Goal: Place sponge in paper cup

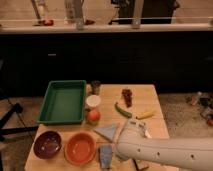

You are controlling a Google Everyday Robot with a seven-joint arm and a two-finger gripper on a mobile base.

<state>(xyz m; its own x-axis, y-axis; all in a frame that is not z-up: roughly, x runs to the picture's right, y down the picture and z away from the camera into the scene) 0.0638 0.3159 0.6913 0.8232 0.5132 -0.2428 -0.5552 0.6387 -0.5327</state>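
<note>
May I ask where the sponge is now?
Camera view: the sponge lies at the table's front edge, between the orange bowl and the end effector.
</note>
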